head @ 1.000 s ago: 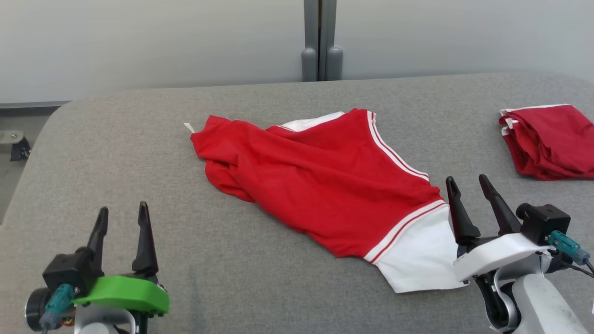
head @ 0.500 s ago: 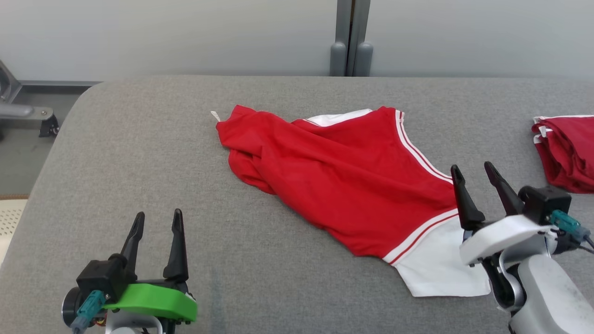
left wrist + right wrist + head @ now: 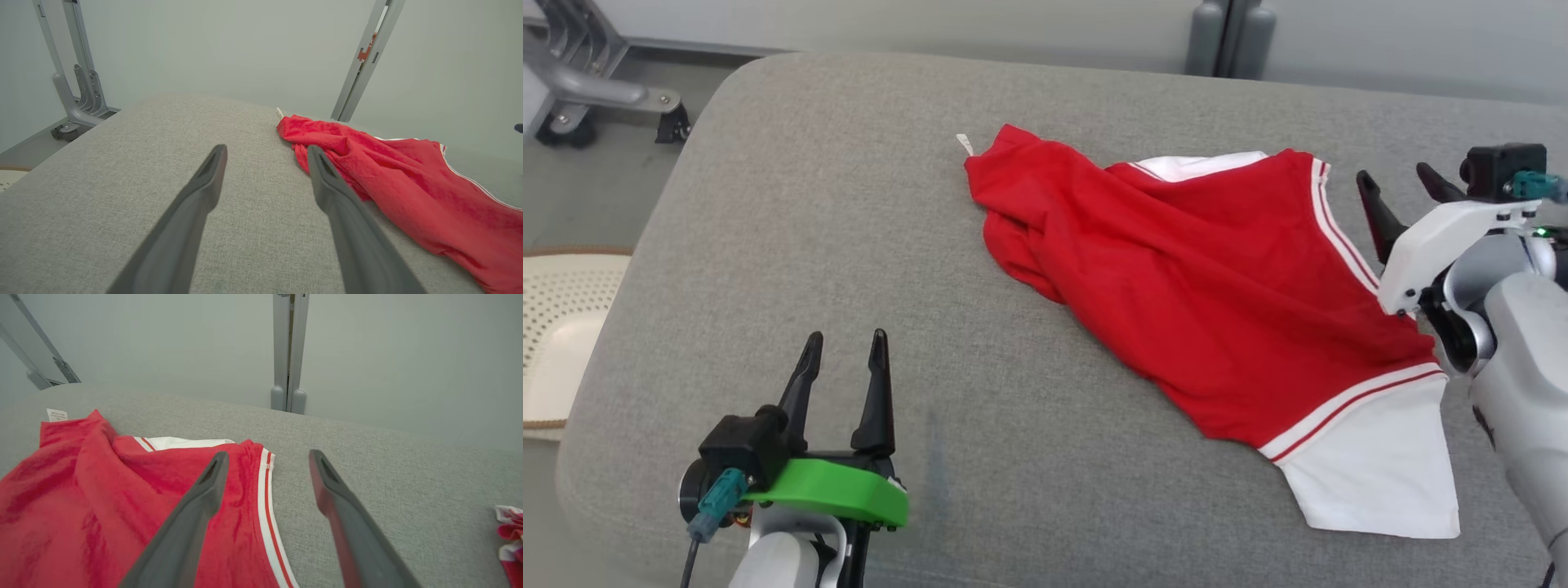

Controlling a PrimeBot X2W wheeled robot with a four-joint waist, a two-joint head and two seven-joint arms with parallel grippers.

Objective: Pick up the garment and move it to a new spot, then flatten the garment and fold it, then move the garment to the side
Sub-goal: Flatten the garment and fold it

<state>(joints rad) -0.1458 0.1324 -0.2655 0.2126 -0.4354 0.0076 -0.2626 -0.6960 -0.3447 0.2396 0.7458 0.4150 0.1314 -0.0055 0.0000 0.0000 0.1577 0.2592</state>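
A crumpled red garment [image 3: 1192, 278] with white stripes and a white panel lies across the grey padded table [image 3: 833, 204]. It also appears in the left wrist view [image 3: 408, 192] and the right wrist view [image 3: 81, 498]. My left gripper [image 3: 843, 346] stands open near the front left, well short of the garment's left end, with nothing between its fingers. My right gripper [image 3: 1401, 174] is open above the garment's striped right edge, holding nothing. In the right wrist view its left finger [image 3: 196, 506] lies over the red cloth and its right finger over bare table.
A second folded red garment [image 3: 510, 531] lies at the table's far right. A metal stand on wheels [image 3: 596, 82] sits on the floor beyond the left corner. A pale perforated object [image 3: 564, 335] is on the floor at left. A grey post [image 3: 1229, 37] stands behind the table.
The head camera has swung left and down, so the whole scene shifted right. My right gripper has risen up the picture beside the garment's striped edge. The garment lies as before.
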